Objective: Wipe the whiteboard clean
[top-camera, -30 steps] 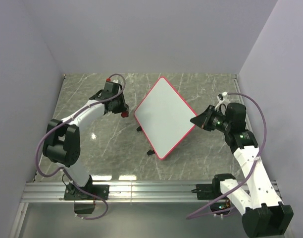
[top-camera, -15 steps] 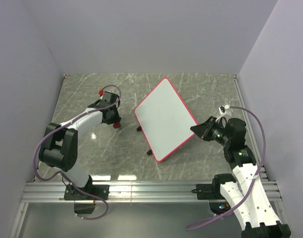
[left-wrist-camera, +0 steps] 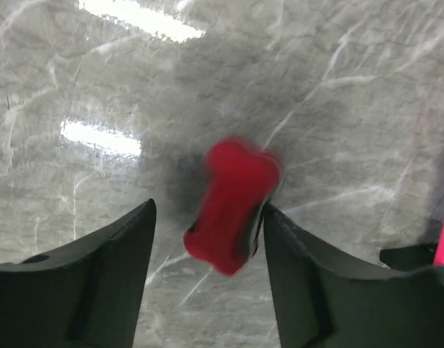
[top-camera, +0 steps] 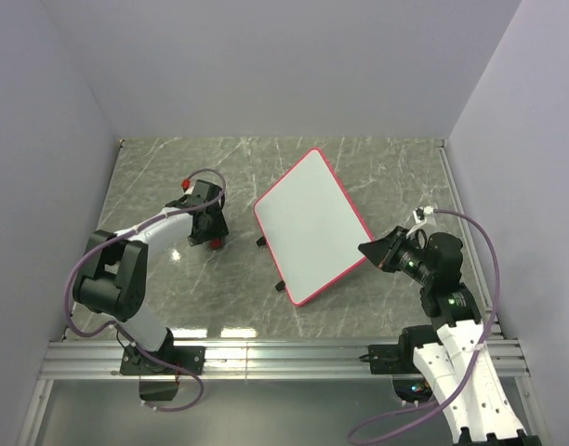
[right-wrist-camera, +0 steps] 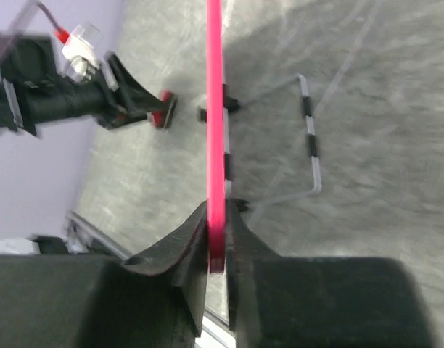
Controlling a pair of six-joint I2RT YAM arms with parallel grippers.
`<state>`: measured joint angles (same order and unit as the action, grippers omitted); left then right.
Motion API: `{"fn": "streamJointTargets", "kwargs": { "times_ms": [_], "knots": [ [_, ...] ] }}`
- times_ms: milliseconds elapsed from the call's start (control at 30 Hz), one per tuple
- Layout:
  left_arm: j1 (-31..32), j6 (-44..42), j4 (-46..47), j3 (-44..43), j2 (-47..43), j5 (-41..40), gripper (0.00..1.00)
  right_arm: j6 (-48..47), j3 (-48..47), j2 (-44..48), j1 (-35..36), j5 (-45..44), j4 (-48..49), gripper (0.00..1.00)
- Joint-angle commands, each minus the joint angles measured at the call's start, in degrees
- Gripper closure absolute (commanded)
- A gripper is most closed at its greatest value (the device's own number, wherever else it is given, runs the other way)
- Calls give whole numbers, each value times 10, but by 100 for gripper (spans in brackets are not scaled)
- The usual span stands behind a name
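Worryingly, the left pincer (left-wrist-camera: pixel 207 210) is gaping round the eraser (left-wrist-camera: pixel 235 203) (unheld, it could tumble away); the right pincer (right-wrist-camera: pixel 216 217) is clamping the whiteboard (top-camera: pixel 308 223) edge.

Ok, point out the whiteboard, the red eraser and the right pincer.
whiteboard (top-camera: pixel 312 228), top view, middle of white face.
red eraser (left-wrist-camera: pixel 233 206), left wrist view, its middle.
right pincer (right-wrist-camera: pixel 216 214), right wrist view, between fingertips.

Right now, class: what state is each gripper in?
Left gripper: open, with the red eraser between its fingers, not clamped.
Right gripper: shut on the whiteboard, pinching its pink edge.
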<state>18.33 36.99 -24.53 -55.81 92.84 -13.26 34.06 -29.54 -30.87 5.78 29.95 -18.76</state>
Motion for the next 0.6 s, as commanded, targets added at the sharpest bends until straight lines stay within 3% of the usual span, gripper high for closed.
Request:
{"fn": "streamJointTargets", "kwargs": {
  "times_ms": [0, 33, 133, 167, 267, 567],
  "knots": [
    [-1, 4, 3, 7, -2, -14, 32, -21, -10, 11, 10, -1, -46, 79],
    [-1, 5, 2, 8, -2, -13, 28, -22, -21, 13, 10, -5, -60, 60],
    [-1, 7, 1, 6, -2, -16, 22, -19, -45, 24, 9, -18, -80, 34],
    [-1, 7, 0, 4, -1, -16, 21, -17, -51, 27, 10, -19, -95, 17],
    [-1, 8, -1, 4, 6, -12, 17, -17, -75, 33, 10, -20, -123, 4],
    [-1, 12, -8, -51, -27, 12, 5, -45, -205, 38, 9, -68, -222, 1]
  ]
}}
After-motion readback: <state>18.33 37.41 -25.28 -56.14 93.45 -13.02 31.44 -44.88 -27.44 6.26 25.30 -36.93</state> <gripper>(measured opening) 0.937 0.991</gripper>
